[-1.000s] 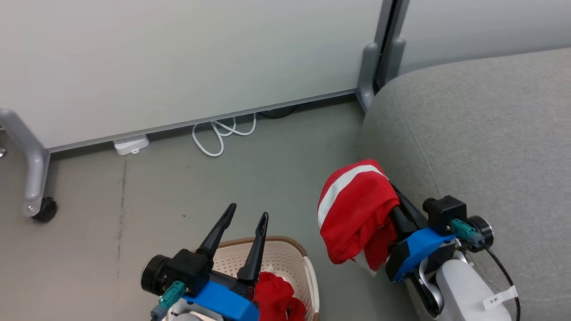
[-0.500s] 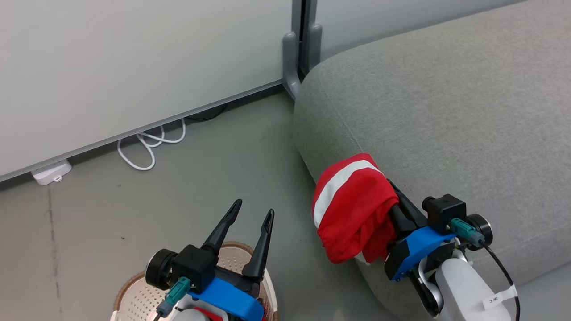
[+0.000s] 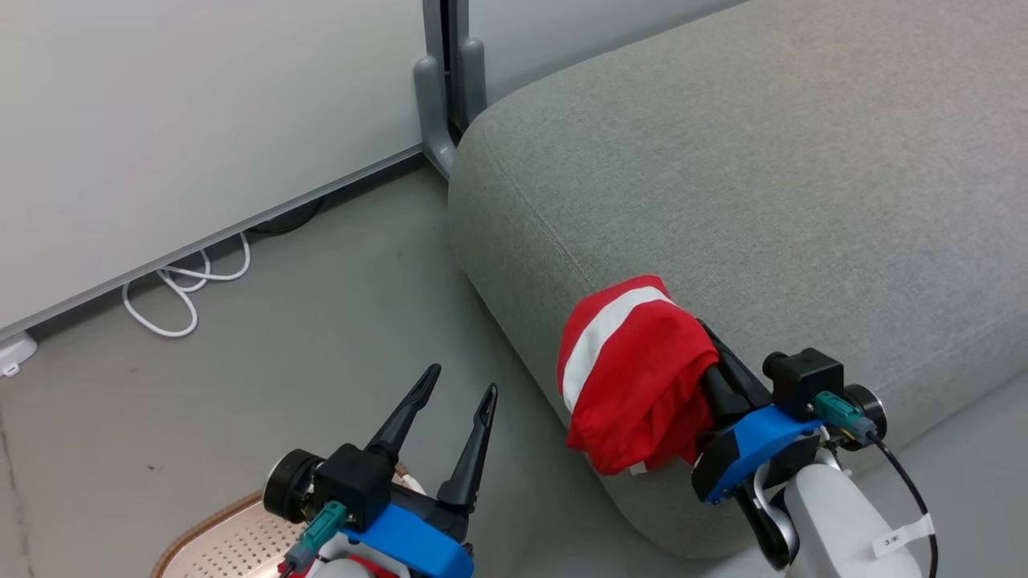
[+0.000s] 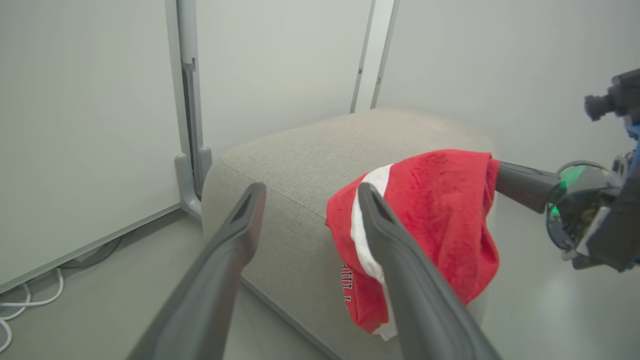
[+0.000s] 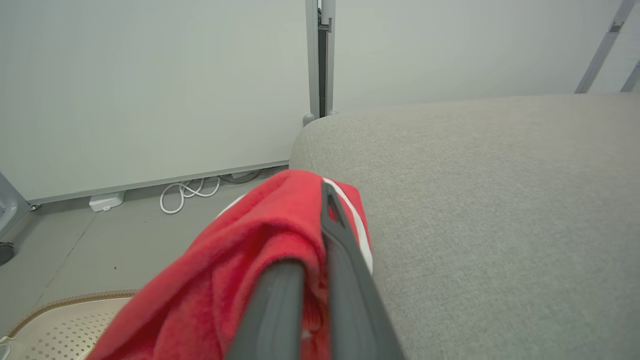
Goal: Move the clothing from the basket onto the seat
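Observation:
A red garment with a white stripe, the clothing [image 3: 634, 369], hangs bunched from my right gripper [image 3: 711, 365], which is shut on it. It hangs against the front edge of the light grey seat [image 3: 763, 201]. The right wrist view has the clothing [image 5: 240, 260] draped over the right gripper [image 5: 315, 220], with the seat [image 5: 500, 200] just beyond. My left gripper [image 3: 462, 381] stands open and holds nothing above the basket [image 3: 201, 526], whose brown rim shows at the lower left. In the left wrist view the left gripper [image 4: 311, 192] points at the seat [image 4: 300, 150] and the hanging clothing [image 4: 435, 210].
A pale partition wall runs behind, and its grey post foot [image 3: 438, 120] stands at the seat's far corner. A white cable [image 3: 181, 289] lies coiled on the grey floor by the wall. Bare floor lies between the basket and the seat.
The head camera has swung right, so the seat takes up more of the picture and the basket has slid to the lower left. Both grippers keep their states, the right still holding the clothing.

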### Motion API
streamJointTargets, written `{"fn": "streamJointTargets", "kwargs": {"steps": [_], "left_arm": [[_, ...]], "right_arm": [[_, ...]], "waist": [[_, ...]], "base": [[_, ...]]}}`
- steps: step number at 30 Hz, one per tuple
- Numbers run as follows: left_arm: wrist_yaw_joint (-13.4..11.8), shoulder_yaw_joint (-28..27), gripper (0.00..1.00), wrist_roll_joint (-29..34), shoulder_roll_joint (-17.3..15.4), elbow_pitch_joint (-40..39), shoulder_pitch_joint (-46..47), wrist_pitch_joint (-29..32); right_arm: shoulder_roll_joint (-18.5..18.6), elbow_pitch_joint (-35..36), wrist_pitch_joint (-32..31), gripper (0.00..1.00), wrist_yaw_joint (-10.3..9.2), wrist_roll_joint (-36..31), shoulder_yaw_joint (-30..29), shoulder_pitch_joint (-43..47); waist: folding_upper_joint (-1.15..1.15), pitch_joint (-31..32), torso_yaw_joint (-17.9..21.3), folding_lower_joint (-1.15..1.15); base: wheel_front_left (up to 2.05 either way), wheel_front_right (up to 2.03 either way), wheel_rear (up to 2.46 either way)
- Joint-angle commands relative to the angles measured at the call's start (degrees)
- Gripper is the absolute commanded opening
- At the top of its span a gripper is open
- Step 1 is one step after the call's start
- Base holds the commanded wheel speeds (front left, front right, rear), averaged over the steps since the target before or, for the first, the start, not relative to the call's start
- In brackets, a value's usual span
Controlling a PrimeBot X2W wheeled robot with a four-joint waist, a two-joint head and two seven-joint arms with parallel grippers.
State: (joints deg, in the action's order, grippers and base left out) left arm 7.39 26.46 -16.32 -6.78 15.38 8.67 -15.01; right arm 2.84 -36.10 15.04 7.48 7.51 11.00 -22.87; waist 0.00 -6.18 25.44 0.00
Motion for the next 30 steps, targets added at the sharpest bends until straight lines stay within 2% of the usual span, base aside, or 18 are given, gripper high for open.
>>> {"fn": "streamJointTargets", "kwargs": {"steps": [1, 14, 30], "left_arm": [[0.08, -0.08, 1.00, -0.22, -0.30, -0.04, 0.32, -0.24], [0.09, 0.74, 1.00, -0.43, -0.45, 0.35, 1.06, -0.22], [0.09, 1.36, 1.00, -0.27, -1.76, -0.45, 2.03, -0.21]], "right_arm": [[0.09, 0.29, 0.21, 0.00, 0.03, 0.47, 0.10, 0.49], [0.09, 0.27, 0.21, 0.00, 0.03, 1.01, -0.19, 0.80], [0.09, 1.41, 0.21, 0.00, 0.03, 2.18, -1.70, -1.05]], "waist": [[0.00, -0.09, 0.94, 0.00], [0.00, -0.34, 2.75, 0.00], [0.00, -2.51, 0.45, 0.00]], "base": [[0.00, 0.00, 0.00], [0.00, 0.00, 0.00], [0.00, 0.00, 0.00]]}}
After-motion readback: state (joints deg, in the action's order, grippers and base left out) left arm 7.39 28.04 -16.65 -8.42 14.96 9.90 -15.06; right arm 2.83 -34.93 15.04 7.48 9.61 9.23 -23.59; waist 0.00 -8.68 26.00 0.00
